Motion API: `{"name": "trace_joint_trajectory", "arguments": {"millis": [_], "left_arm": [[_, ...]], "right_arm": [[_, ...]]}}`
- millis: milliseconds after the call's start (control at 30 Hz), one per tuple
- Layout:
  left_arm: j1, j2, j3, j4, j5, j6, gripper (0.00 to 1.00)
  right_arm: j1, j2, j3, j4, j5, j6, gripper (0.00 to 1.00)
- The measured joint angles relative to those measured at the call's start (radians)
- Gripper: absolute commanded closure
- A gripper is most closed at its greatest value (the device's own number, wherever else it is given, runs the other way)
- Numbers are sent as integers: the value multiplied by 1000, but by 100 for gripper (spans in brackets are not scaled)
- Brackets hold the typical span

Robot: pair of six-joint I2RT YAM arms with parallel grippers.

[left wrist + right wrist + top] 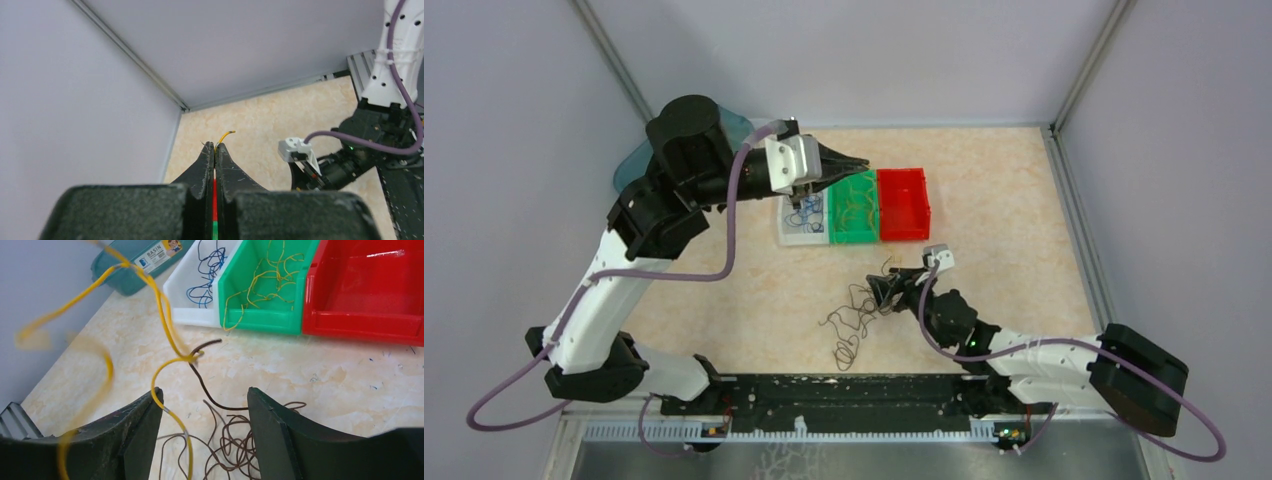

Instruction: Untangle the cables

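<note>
A tangle of dark brown cables (852, 322) lies on the table in front of the bins and shows in the right wrist view (235, 435). My right gripper (880, 291) is open just above its right end (202, 392). A yellow cable (162, 315) loops across my right gripper's left finger (142, 415) and hooks one brown strand (205, 385) that rises off the table. I cannot tell what holds this cable up. My left gripper (856, 163) hovers over the green bin. It is shut (215, 146) on a yellow cable whose end (226, 134) sticks out of the tips.
Three bins stand in a row at mid-table. The white bin (790, 236) holds blue cables (205, 275), the green bin (854, 238) holds yellow cables (265, 280), and the red bin (904, 232) has nothing in it. A teal basin (636, 160) sits behind the left arm.
</note>
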Motion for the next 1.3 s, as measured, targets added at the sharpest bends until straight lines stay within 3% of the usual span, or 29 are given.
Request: {"name": "trace_joint_trajectory", "arguments": {"millis": [500, 800, 1300], "left_arm": [[0, -71, 17, 410, -93, -33, 99], [-2, -83, -53, 454, -171, 25, 100], [-2, -92, -259, 459, -258, 79, 100]], "right_arm": [[-3, 42, -77, 24, 14, 66, 40], [-4, 23, -86, 19, 19, 84, 39], [-4, -207, -81, -112, 72, 50, 38]]}}
